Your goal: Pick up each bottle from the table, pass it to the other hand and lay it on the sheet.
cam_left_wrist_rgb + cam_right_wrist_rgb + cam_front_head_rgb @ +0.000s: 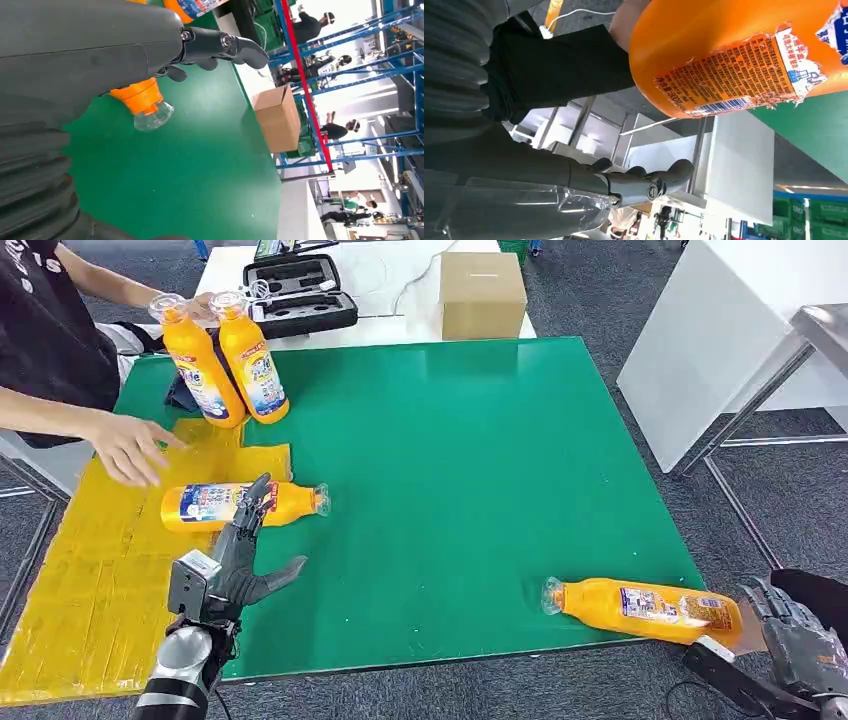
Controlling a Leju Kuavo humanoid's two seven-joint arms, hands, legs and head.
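Bottle (645, 609) lay at near-right table (480, 470) edge, long axis left-right, cap pointing left, base just beside right hand (795, 635), released. Left hand (240, 550) released too, well apart.

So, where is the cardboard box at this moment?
In the head view the cardboard box stands on the white table beyond the far edge of the green mat, right of the open black case.

Green table (470, 490), yellow sheet (90, 570), bottles (640, 608)
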